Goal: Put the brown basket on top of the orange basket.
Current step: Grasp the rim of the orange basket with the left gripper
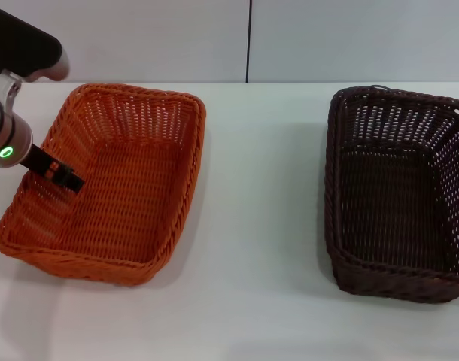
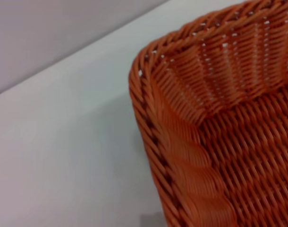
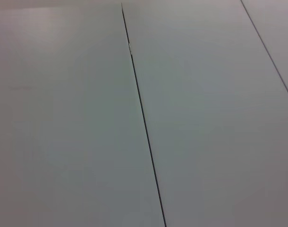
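White table (image 1: 252,226), near edge bare. Orange basket (image 1: 124,218) at left, upright. Brown basket (image 1: 399,195) at right, upright, well apart from the orange one, not stacked. Left gripper (image 1: 64,177) reaches over the orange basket's left rim, black tip inside the basket; whether released or clenched, cannot tell. Wall (image 1: 252,37) close behind. Right gripper out of sight.

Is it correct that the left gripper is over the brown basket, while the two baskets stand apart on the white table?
Not quite. In the head view the left gripper is over the orange basket, at its left wall, not the brown basket. The rest holds: the two baskets stand apart on the white table.
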Controlling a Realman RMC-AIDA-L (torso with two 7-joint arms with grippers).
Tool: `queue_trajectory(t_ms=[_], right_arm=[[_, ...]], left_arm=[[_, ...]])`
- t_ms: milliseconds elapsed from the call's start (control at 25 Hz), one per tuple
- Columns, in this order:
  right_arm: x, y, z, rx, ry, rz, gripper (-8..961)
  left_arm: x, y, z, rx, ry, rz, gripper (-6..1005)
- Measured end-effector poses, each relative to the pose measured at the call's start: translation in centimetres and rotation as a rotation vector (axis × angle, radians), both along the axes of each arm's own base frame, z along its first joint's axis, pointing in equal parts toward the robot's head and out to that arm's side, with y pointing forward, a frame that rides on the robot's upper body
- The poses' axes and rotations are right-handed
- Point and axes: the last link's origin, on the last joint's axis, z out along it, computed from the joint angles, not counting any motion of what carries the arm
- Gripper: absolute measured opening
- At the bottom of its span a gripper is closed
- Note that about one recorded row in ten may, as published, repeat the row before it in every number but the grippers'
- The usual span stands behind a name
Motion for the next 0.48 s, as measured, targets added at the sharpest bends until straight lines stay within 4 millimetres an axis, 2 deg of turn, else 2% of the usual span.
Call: queue_trajectory(t_ms=[80, 480], right_arm=[[0.03, 0.02, 0.01, -0.001, 0.000, -0.001, 823], [0.25, -0.30, 0.10, 0.000, -0.004, -0.011, 822]], left_arm=[[-0.05, 0.11, -0.11, 0.002, -0.003, 0.001, 792], [-0.16, 0.43, -0.46, 0.035, -0.026, -0.034, 518]])
